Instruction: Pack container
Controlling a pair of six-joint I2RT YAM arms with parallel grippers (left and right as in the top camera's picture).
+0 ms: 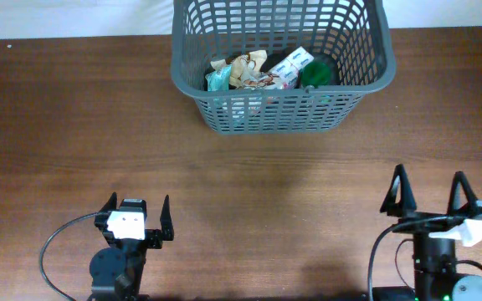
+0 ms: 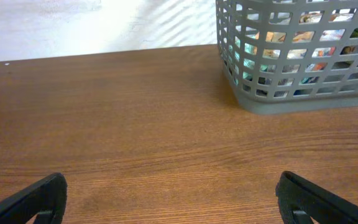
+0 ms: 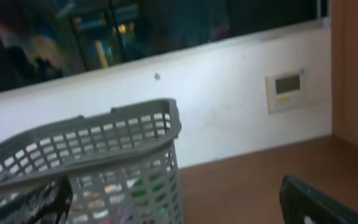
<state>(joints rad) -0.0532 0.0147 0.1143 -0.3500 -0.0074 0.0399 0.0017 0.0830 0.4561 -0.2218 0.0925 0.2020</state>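
The container (image 1: 375, 79) is a large dark grey lattice basket at the back of the table, right of centre. It holds crumpled snack packets (image 1: 245, 71), a white packet (image 1: 295, 65) and a green-lidded item (image 1: 315, 74). It also shows in the left wrist view (image 2: 303, 102) and the right wrist view (image 3: 104, 134). My left gripper (image 1: 137, 216) is open and empty near the front left edge. My right gripper (image 1: 429, 194) is open and empty near the front right edge. Both are well apart from the container.
The brown wooden table (image 1: 99, 125) carries nothing else. A white wall (image 3: 229, 106) with a small wall panel (image 3: 287, 90) stands behind the table.
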